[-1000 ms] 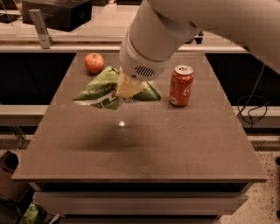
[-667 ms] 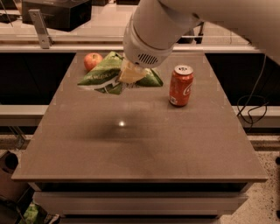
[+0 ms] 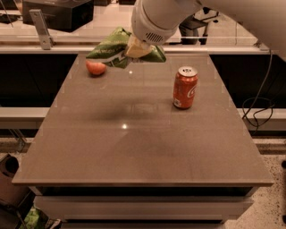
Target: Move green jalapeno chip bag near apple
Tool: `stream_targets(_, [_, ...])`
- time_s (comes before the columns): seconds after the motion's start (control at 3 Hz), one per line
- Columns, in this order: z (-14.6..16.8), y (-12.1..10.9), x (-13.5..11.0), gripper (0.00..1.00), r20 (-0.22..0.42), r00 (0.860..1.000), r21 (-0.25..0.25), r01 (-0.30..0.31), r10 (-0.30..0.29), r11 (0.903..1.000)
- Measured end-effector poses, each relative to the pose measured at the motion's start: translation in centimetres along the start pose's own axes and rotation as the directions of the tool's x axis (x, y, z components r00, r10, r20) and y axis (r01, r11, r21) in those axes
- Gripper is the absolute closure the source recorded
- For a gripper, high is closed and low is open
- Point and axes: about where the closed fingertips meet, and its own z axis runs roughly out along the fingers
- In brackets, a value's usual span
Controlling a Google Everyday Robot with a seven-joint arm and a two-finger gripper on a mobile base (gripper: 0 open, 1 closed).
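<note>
The green jalapeno chip bag [image 3: 111, 48] hangs in the air above the far part of the table, held by my gripper [image 3: 135, 48], which is shut on its middle. The bag is crumpled, shiny green with white edges. The apple [image 3: 95, 67] sits on the table at the far left, just below and left of the bag's lower edge. The bag hides the apple's top. The big white arm comes in from the upper right.
An orange-red soda can [image 3: 185, 87] stands upright on the right half of the brown table [image 3: 134, 147]. A dark box [image 3: 58, 13] and a metal post [image 3: 40, 29] stand behind the table's far edge. Cables [image 3: 257, 112] hang at the right.
My gripper has lifted the chip bag higher and carried it toward the table's far edge. The apple and the can have not moved.
</note>
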Motion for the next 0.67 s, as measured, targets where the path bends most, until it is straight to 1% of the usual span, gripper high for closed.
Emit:
stream_targets(0.33, [1.43, -3.37, -0.06, 1.0, 0.022, 1.0, 0.047, 0.017, -0.018, 0.9988])
stream_targets(0.67, [1.42, -3.37, -0.07, 1.0, 0.022, 1.0, 0.047, 0.017, -0.018, 0.9988])
